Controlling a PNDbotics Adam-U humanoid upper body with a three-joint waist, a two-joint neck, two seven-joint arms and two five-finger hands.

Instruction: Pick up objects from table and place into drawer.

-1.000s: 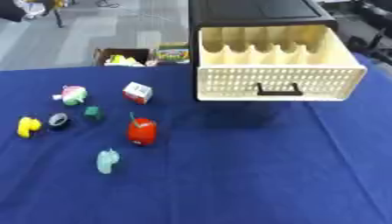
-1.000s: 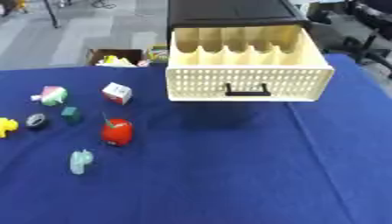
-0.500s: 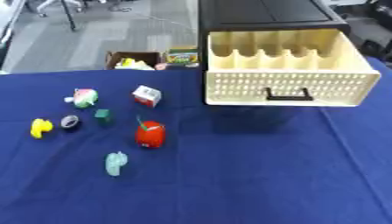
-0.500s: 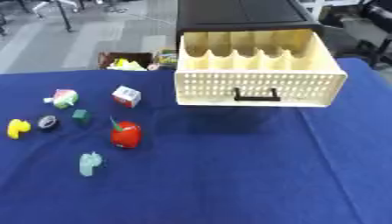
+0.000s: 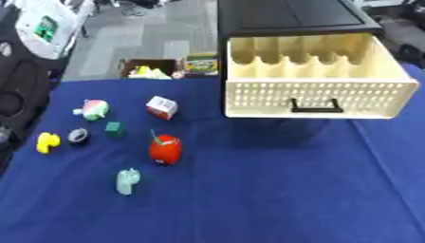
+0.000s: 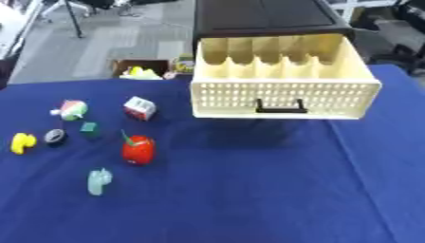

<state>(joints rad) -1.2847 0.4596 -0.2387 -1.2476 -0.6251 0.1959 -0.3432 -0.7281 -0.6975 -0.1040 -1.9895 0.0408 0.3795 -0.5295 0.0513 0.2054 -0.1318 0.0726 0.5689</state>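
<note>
The cream drawer (image 5: pixel 319 90) is pulled open on the blue table (image 5: pixel 274 190). A red tomato toy (image 5: pixel 164 149) is seen nearby. No robot hand is seen, so its state cannot be told.

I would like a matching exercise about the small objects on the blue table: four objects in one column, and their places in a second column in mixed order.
Objects:
1. yellow toy
2. red toy
3. white cube
4. pale green figure

Places:
A. closest to the open drawer
B. closest to the near table edge
C. farthest to the left
D. between the white cube and the pale green figure

Pairs: 1-C, 2-D, 3-A, 4-B
</note>
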